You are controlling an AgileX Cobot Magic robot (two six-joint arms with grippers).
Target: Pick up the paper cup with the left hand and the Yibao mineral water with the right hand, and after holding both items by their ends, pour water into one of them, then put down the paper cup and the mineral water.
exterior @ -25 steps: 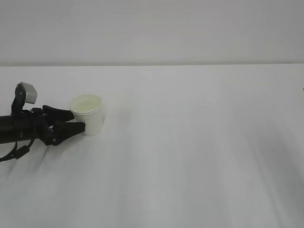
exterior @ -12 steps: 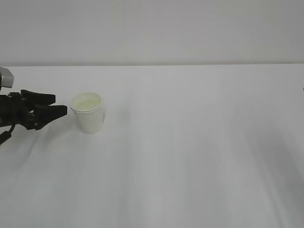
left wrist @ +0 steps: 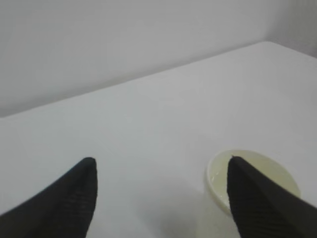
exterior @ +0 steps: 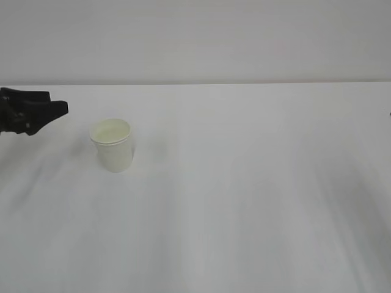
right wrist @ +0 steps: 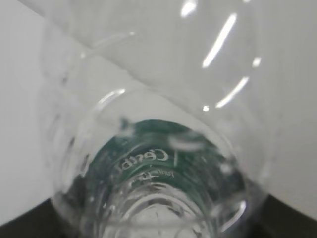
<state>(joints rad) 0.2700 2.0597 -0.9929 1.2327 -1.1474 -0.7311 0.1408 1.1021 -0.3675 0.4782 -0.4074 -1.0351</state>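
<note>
- The paper cup (exterior: 112,145) stands upright on the white table (exterior: 244,183), its open mouth up and its inside pale cream; nothing touches it.
- In the left wrist view the paper cup (left wrist: 252,183) lies ahead of the claw and toward its right finger, whose tip overlaps the rim in the picture; whether the two touch cannot be told from that view alone.
- The left hand (exterior: 33,113) shows in the exterior view as a black claw at the left edge, apart from the cup and up-left of it, with bare table between.
- The left hand (left wrist: 161,198) stands wide: its 2 dark ribbed fingers (left wrist: 64,198) are spread well apart with only table between them, and they hold nothing.
- The Yibao mineral water (right wrist: 148,163) fills the right wrist view, seen lengthwise through its clear ribbed body, with the dark green label and white print showing through the plastic.
- The bottle lies directly in front of the right wrist camera; the dark fingers of the right hand show at the bottom corners there, with the bottle between them.
- Only a dark sliver at the right edge of the exterior view lies on that arm's side; the bottle does not show there.
</note>
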